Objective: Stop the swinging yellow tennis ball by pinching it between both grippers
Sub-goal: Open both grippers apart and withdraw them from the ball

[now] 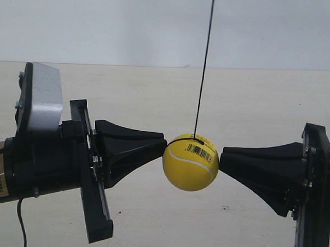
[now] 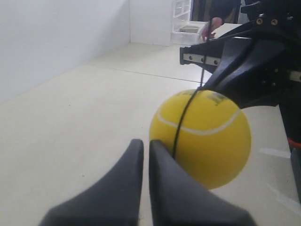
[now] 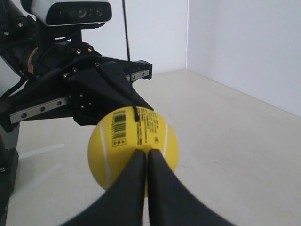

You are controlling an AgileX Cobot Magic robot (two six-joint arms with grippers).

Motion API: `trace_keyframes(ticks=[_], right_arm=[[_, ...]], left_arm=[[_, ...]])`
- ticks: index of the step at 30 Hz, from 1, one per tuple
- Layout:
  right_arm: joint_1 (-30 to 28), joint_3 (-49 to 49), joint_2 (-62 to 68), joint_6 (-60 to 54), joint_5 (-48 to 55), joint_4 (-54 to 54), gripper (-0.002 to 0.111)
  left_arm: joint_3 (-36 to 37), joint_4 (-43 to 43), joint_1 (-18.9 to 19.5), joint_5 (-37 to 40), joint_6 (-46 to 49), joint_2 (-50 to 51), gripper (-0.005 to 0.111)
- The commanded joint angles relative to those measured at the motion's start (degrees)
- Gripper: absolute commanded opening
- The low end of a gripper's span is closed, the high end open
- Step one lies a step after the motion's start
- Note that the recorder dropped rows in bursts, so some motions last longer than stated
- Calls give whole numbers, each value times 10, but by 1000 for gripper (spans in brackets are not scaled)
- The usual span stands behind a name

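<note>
**Item: yellow tennis ball** (image 1: 190,162). It hangs clear of the pale surface (image 1: 253,105) on a thin black string (image 1: 202,76) that runs up out of view. The string looks near vertical. White seam and barcode print face the exterior camera and the right side.

**Position:** between the two gripper tips, level with both. No motion blur is visible on the ball.

**Left gripper** (image 1: 163,146). This is the arm at the exterior view's left, under a silver-grey box (image 1: 43,96). Its jaws are drawn together with only a hairline slit between them, forming one blunt wedge. The tip touches the ball's side near the string loop.

**Right gripper** (image 1: 222,159). It stands opposite, with its jaws likewise closed into a wedge. The tip meets the barcode side of the ball, touching or just short of it; the pictures cannot settle which.

**Step in hand:** by judgement, the pinch itself, at or near completion.

**Next move calls for:** a slight, even inward press from both arms along one line through the ball's middle. An off-centre push on a smooth round ball could squirt it sideways off the narrow tips.
</note>
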Motion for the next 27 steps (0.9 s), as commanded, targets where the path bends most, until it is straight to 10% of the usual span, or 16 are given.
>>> trace_keyframes(ticks=[1,27], right_arm=[[0,-2,0,2,-6,-3,0],[0,-2,-63,11,75,43,0]], left_arm=[[2,0,-4,-7,2,3,5],[29,-27,-4,184,9,-161,5]])
